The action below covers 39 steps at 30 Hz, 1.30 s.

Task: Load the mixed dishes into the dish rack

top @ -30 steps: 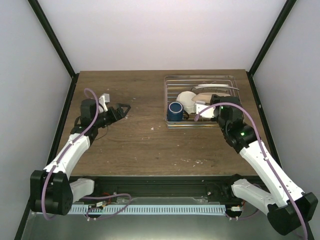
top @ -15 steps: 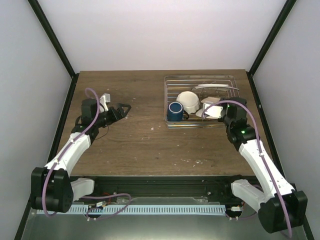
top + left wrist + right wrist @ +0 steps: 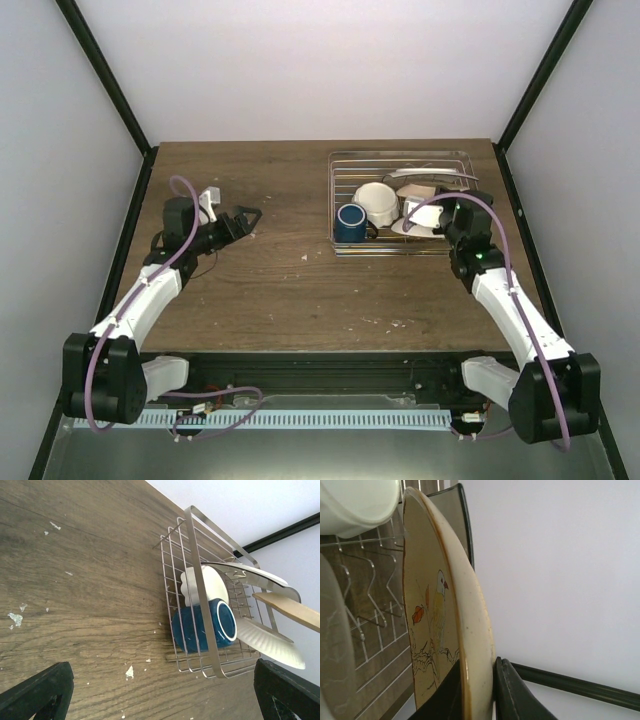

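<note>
From the top, my right arm has moved a little to the right since a second ago, and the plate has gone with it. The right gripper (image 3: 438, 208) is pinched shut on the edge of the cream plate (image 3: 416, 190). The plate is up over the right half of the dish rack (image 3: 400, 154), behind a white plate (image 3: 420, 229) that lies there. The white bowl (image 3: 378, 202) was partly hidden a second ago. Now I see all of it. The blue mug (image 3: 350, 222) sits in the front left corner, just beside the bowl. My left gripper (image 3: 248, 222) has not moved. It is wide open, holds nothing, and waits over the table far from the rack.

From the left wrist I look across the table at the rack (image 3: 198, 580). The mug (image 3: 200, 627) stands upright, touching the bowl (image 3: 212, 582). The cream plate (image 3: 290, 612) hangs above the white plate (image 3: 272, 642), and I cannot tell if they touch.

From the right wrist the cream plate (image 3: 432, 615) stands on its edge, with a little bird painted on it. My fingers (image 3: 512, 695) squeeze its rim from both sides. Rack wires show behind it.

So I think this is the last dish. It is over the rack, but I have not let go yet. I need to find a slot, set it down, then open up.
</note>
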Available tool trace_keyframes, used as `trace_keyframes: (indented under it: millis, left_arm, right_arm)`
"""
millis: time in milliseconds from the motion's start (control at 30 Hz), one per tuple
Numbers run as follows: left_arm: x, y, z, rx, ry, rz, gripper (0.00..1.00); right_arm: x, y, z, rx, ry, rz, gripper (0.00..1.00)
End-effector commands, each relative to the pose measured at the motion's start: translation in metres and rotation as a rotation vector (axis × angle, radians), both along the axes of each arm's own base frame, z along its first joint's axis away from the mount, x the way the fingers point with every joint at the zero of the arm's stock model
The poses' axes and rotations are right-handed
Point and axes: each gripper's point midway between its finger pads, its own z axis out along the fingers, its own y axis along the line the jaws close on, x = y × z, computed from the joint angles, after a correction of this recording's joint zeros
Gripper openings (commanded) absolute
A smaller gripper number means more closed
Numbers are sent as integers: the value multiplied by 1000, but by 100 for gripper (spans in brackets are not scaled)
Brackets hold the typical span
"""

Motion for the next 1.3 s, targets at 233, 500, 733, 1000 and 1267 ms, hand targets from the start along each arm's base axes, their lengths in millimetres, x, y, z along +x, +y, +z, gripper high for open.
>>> trace_keyframes:
  millis: [233,500,733,1000,1267]
  left_arm:
    - [5,4,-3,-3,-9,25,100]
    - [3,11,-2,-2,-12,39,100]
    - [-1,18,-4,-11,-11,62,100]
    - [0,19,-4,-17,-9,64,100]
    - [1,18,-5,-18,-6,60,100]
  right_arm:
    - [25,3,79,-19,-295,43,1]
    - [37,1,74,-42,-327,53,1]
    - [40,2,60,-26,-289,67,1]
    - [30,3,45,3,-216,74,1]
    - [26,1,31,15,-171,75,1]
